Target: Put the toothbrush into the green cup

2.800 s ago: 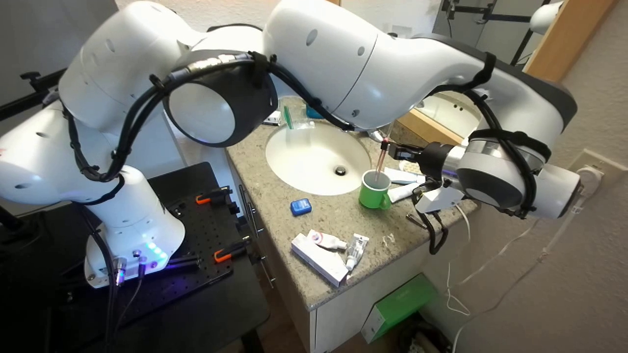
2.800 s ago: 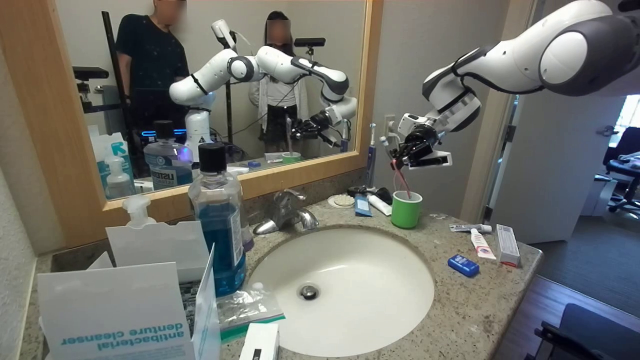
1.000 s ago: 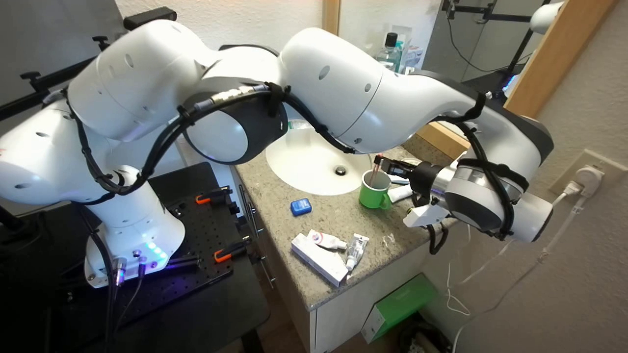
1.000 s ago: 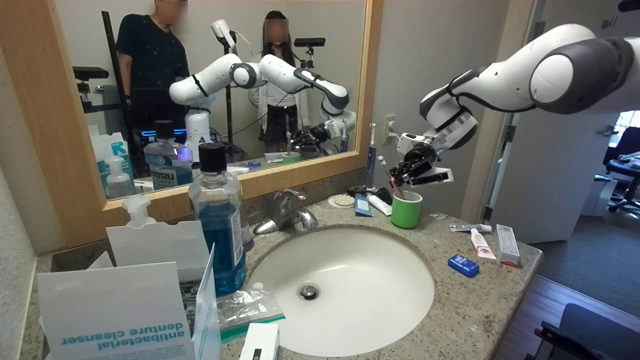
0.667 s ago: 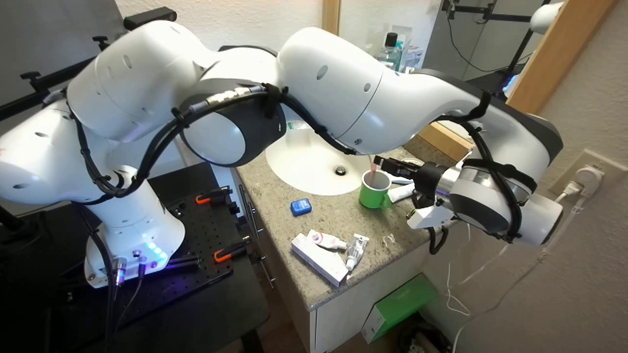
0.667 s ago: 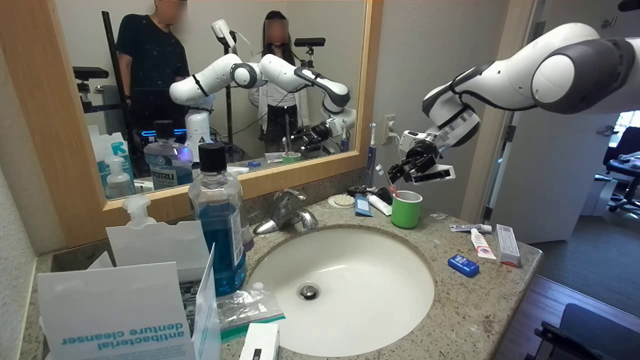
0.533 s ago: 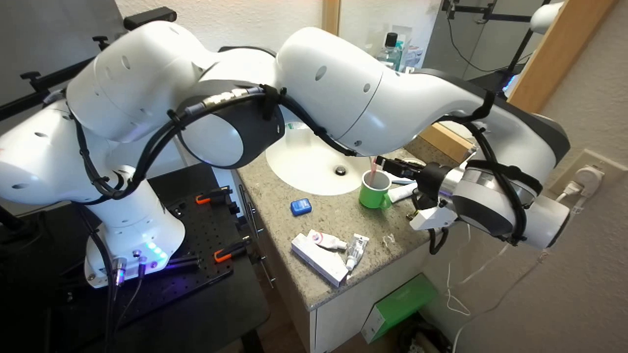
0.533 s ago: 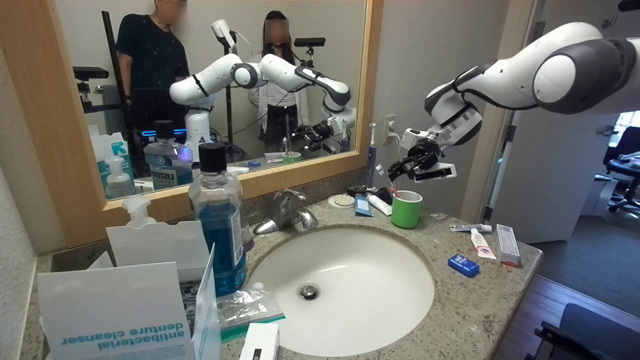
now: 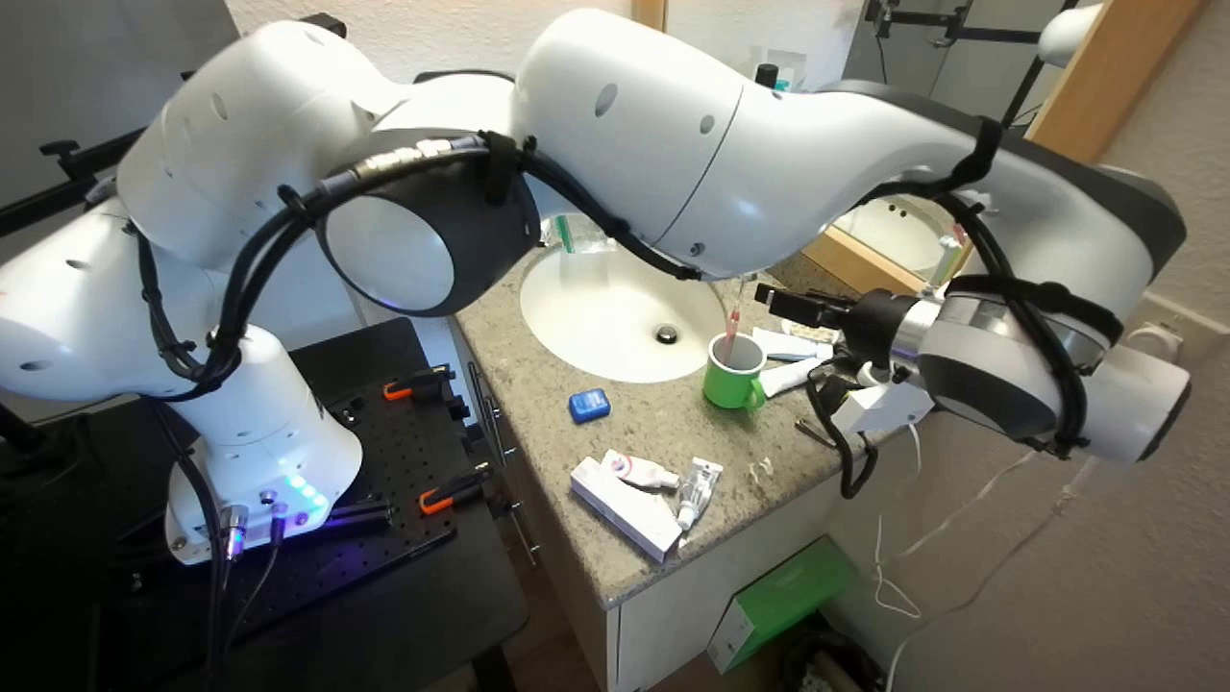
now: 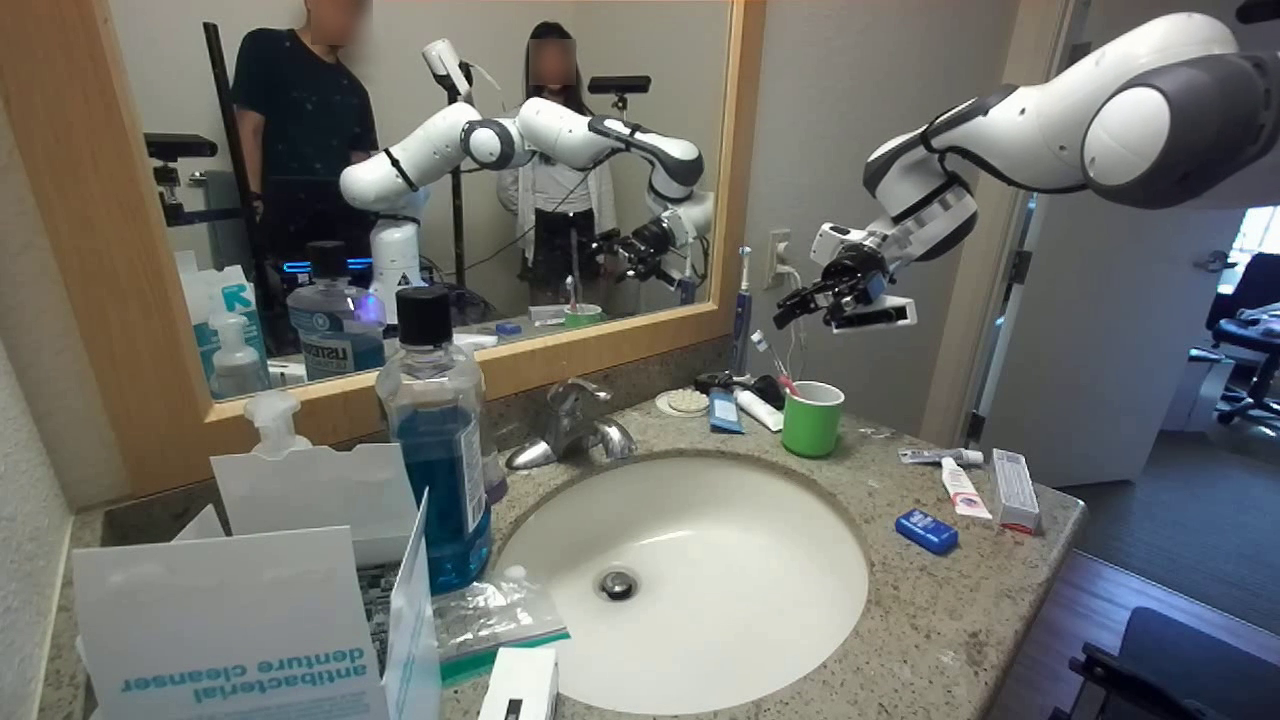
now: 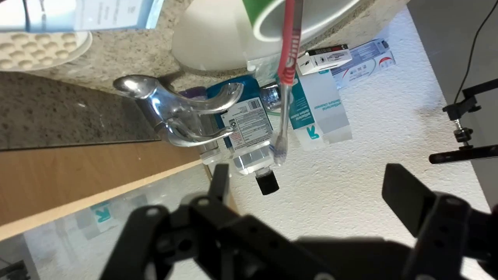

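Note:
The green cup (image 9: 730, 386) stands upright on the counter beside the sink, its handle showing. A red and clear toothbrush (image 10: 787, 384) leans inside it, handle down, its bristle head sticking out above the rim. My gripper (image 10: 786, 308) hangs above the cup, apart from the brush. In the wrist view the jaws of the gripper (image 11: 305, 181) are spread wide with nothing between them. There the toothbrush (image 11: 288, 74) rises from the cup (image 11: 260, 11), which the top edge cuts off. The brush's lower end is hidden inside the cup.
A white sink basin (image 10: 720, 640) lies beside the cup, with a chrome faucet (image 10: 570, 430) behind. Toothpaste tubes (image 10: 760, 410) lie close to the cup. A blue box (image 10: 926, 531), a mouthwash bottle (image 10: 440, 420) and an open carton (image 10: 230, 630) share the counter. The mirror frame (image 10: 600, 360) borders it.
My gripper came down with the toothbrush into the cup, then opened and let it go. It has since risen clear, and the brush stays leaning in the cup.

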`<act>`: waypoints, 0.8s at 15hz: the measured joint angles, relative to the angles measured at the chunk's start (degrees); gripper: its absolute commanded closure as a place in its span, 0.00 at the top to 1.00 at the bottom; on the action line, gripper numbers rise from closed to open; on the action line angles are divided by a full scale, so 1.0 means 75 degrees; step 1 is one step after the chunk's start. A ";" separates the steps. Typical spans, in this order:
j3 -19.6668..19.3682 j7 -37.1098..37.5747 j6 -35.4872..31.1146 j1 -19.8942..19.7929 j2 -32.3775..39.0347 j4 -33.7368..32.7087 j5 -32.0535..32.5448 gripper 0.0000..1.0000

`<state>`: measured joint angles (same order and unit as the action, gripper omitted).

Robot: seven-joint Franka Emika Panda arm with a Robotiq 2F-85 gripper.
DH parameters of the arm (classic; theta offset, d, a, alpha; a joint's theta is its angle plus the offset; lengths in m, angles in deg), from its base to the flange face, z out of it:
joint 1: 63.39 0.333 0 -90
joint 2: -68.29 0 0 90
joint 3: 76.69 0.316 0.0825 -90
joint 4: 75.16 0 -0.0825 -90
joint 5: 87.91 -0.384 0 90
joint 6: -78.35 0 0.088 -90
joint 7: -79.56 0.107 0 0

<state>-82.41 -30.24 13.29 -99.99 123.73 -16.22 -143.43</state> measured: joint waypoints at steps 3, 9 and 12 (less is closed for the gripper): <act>0.0001 -0.0057 0.0073 0.0159 -0.0343 0.0066 0.0197 1.00; -0.0009 -0.0236 0.0126 0.0702 -0.1419 0.1006 0.1016 1.00; -0.0017 -0.0494 0.0114 0.1008 -0.2156 0.1853 0.1542 1.00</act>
<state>-82.54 -33.94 14.14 -92.44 107.56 -2.32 -131.87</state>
